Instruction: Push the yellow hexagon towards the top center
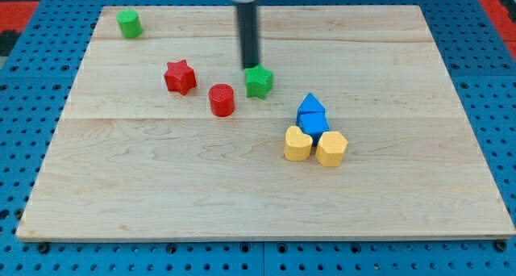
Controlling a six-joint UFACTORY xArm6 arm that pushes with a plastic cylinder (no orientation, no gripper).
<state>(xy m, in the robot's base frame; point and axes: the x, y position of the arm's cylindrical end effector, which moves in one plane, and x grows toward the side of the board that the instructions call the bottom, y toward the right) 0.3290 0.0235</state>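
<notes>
The yellow hexagon is a small, matte six-sided block at the right of centre on the bench, touching a yellow heart on its left and a blue block above it. The bench is pale wood with visible plank seams. From the view's left: a green cylinder at the top corner, a red star, a red cylinder, then a green star. My tip sits at that star's upper edge, well apart from the hexagon. A blue triangle tops the blue block. My gripper is the dark rod.
</notes>
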